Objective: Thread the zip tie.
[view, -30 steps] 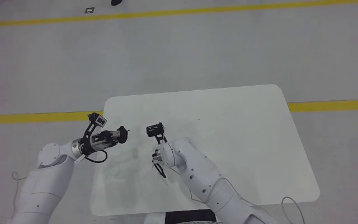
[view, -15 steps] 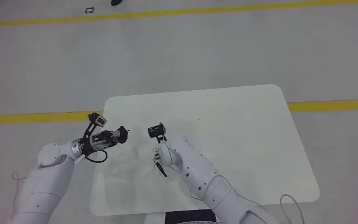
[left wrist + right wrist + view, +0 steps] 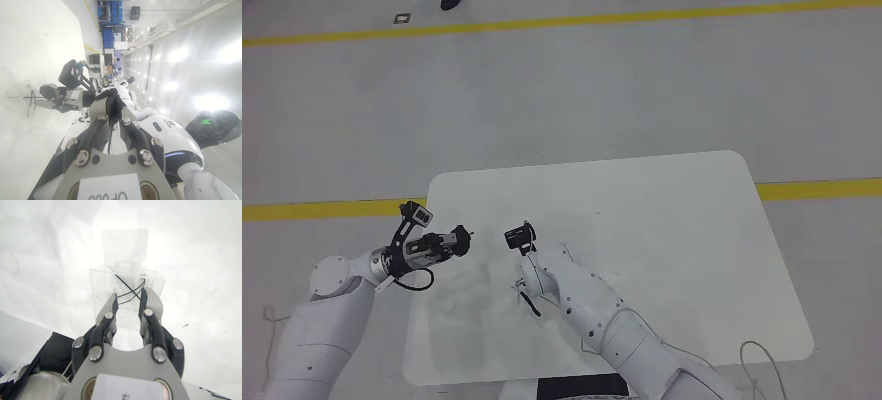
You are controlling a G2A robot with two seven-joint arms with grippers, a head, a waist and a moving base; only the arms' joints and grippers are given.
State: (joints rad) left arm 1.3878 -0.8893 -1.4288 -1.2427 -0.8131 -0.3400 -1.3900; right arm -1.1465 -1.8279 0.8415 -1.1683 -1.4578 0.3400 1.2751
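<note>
At the left side of the white bench (image 3: 662,220), the left gripper (image 3: 113,95) is held above the surface near the bench's left edge, turned sideways toward the other arm. Its fingers are pressed together, and a thin black zip tie (image 3: 110,135) is pinched at their tips, its strand running back between the fingers toward the palm. What exactly sits at the dark fingertips cannot be made out further.

To the right of it, well apart, the right gripper (image 3: 129,301) is pointed down at the bench. Its fingers (image 3: 115,304) are spread, with nothing pinched between them. Directly below and just beyond the fingertips a small clear box (image 3: 98,289) is seen standing on the bench. Inside it, loose black ties (image 3: 133,292) are crossed over one another, with their ends leaning toward the box's far wall. The spread fingertips are placed at the near side of the box, over the crossed strands; whether they are touched cannot be told.
</note>
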